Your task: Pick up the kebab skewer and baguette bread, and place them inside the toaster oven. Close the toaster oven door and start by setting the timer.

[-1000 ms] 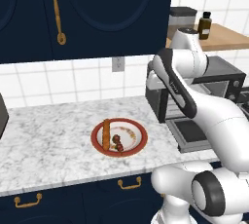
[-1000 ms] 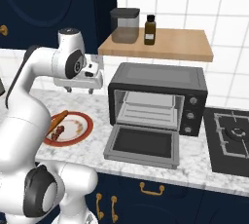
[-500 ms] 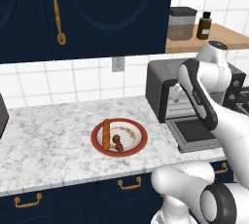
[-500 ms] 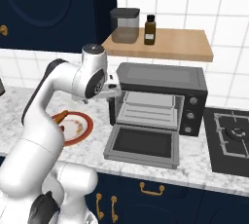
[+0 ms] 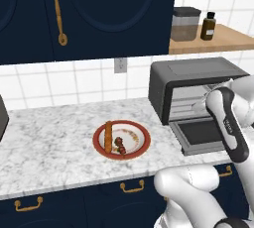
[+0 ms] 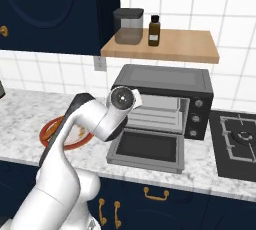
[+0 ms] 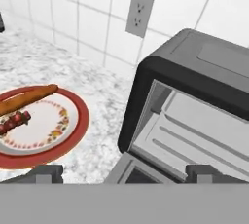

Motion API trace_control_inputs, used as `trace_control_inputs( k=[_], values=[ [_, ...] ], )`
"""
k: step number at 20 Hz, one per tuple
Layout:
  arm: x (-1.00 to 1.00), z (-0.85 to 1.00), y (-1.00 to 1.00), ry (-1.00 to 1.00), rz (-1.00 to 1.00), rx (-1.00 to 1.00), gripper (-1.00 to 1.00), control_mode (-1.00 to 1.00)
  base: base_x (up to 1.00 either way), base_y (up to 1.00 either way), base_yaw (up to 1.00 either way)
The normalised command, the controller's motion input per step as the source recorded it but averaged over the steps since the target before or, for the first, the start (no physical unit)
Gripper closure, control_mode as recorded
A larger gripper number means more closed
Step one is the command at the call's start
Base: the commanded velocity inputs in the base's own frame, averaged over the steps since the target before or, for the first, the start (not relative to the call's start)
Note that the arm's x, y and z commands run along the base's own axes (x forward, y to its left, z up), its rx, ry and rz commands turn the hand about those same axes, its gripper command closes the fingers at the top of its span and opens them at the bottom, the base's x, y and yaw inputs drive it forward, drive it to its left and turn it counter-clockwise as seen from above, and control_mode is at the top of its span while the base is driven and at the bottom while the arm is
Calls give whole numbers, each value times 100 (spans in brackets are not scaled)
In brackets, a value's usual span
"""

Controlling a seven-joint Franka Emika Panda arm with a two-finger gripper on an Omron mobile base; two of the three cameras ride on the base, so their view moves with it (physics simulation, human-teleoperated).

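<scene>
Skewer (image 5: 119, 144) and baguette (image 5: 108, 136): both lie on the red-rimmed plate (image 5: 141, 147) on the counter (image 5: 49, 138), side by side, untouched. Baguette on the plate's left, skewer just beside it toward the centre.

Oven (image 5: 194, 89): stands to the right of the plate, door (image 6: 146, 147) dropped flat onto the counter, rack exposed, cavity without food.

Risks: the hand sits close above the lowered door and near the oven's front edge; a swing back toward the plate could clip either. The skewer is thin and low, so the fingers may scrape the plate or nudge the baguette, which lies close by. A slender skewer may also tilt or slip once lifted.

Gripper (image 7: 124, 173): over the door's left corner, spread wide, holding nothing, touching nothing.
</scene>
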Motion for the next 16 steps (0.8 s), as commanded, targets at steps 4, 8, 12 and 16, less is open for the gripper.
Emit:
trace_control_inputs(
  k=[4, 8, 12, 16],
  values=[
    [28, -24, -15, -29, 0, 9, -100, -100, 0, 0, 0],
    [27, -23, -61, -11, 0, 14, -100, -100, 0, 0, 0],
    [18, -12, -69, -9, 0, 8, -100, -100, 0, 0, 0],
    [29, 0, -60, 0, 0, 1, -100, -100, 0, 0, 0]
  ],
)
